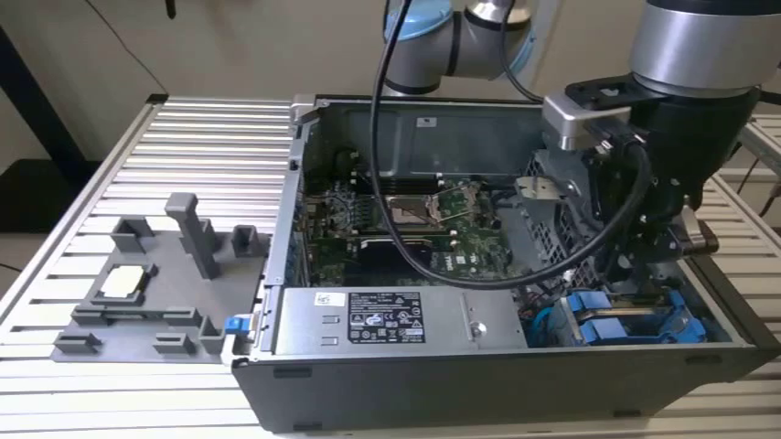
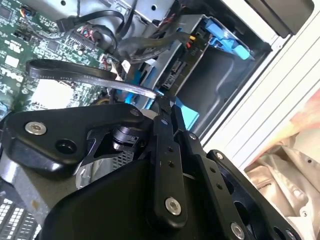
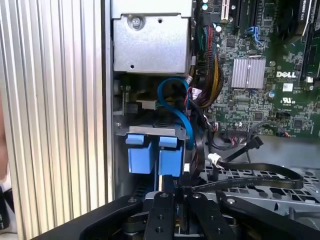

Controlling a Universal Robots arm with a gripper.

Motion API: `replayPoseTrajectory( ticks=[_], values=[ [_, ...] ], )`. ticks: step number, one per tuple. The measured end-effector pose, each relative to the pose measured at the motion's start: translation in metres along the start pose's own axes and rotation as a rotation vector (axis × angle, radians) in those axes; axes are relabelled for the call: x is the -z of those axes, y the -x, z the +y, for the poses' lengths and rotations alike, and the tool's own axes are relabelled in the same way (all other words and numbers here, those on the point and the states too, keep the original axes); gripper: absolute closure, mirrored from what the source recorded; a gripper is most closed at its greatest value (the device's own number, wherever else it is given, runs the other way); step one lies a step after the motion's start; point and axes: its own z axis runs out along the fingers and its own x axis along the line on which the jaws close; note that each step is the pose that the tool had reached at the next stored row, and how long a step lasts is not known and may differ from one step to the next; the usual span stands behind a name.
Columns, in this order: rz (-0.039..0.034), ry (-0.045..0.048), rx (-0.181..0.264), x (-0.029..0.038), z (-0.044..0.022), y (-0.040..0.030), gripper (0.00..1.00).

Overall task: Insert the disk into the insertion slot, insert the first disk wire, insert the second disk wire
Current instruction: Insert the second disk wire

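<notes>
Hovering inside case: gripper (image 3: 170,192) fingers together, pinching flat wire (image 3: 260,181) beside insertion slot (image 1: 623,320).

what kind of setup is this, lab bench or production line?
Likely a lab test bench: an open desktop computer case sits on a ribbed aluminium table, with a grey parts fixture beside it and the arm's end effector down in the drive bay corner.
</notes>
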Motion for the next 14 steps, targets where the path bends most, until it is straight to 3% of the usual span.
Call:
replayPoseTrajectory(
  ticks=[9, 14],
  values=[
    [-0.0009, 0.0120, 0.002, -0.0041, -0.0165, -0.0149, 0.84],
    [-0.0016, 0.0126, 0.001, -0.0042, -0.0175, -0.0152, 0.84]
  ],
)
